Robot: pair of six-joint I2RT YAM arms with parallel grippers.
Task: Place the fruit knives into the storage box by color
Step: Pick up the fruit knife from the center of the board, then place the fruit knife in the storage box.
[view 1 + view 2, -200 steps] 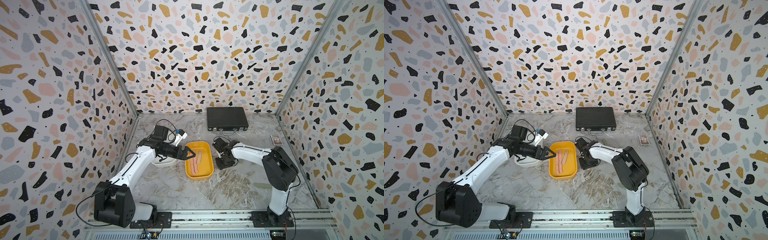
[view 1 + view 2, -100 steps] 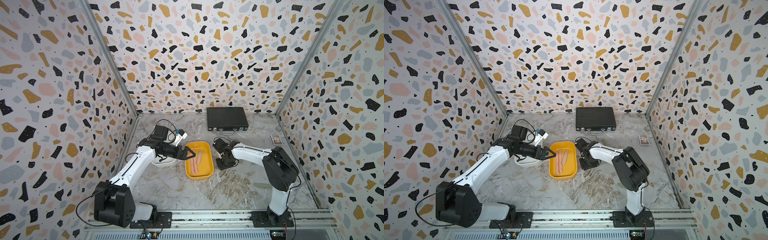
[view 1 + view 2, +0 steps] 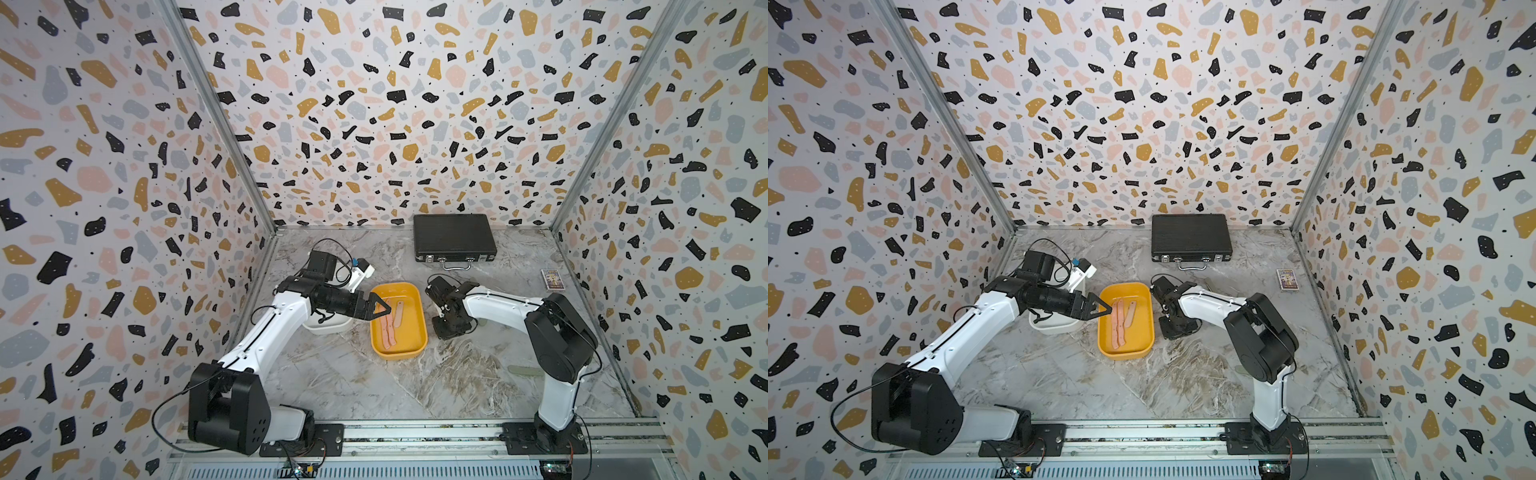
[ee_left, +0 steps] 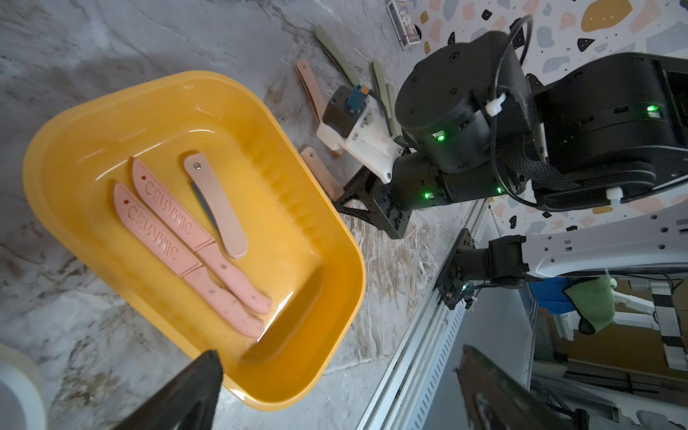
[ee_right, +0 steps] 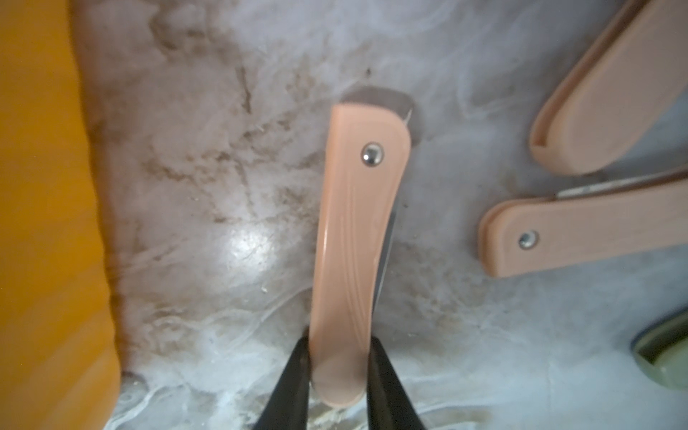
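Pinched at rounded end in right pincer (image 5: 338,346): pink knife (image 5: 357,223), low at worktop (image 5: 223,167), just beside yellow tub (image 5: 44,186). Light, stiff, slick; likely pivots in end grip. Splayed, empty: left pincer (image 3: 380,311).

Both top views look steeply down from high at the front toward the back wall (image 3: 395,104), far enough to hold the whole surface (image 3: 374,386) edge to edge. The left wrist view sits close over the yellow tub (image 4: 305,357), facing the right arm (image 4: 458,104). The right wrist view looks along its fingers (image 5: 290,383), very near a pink fruit knife (image 5: 357,231), sharing that tub's wall.
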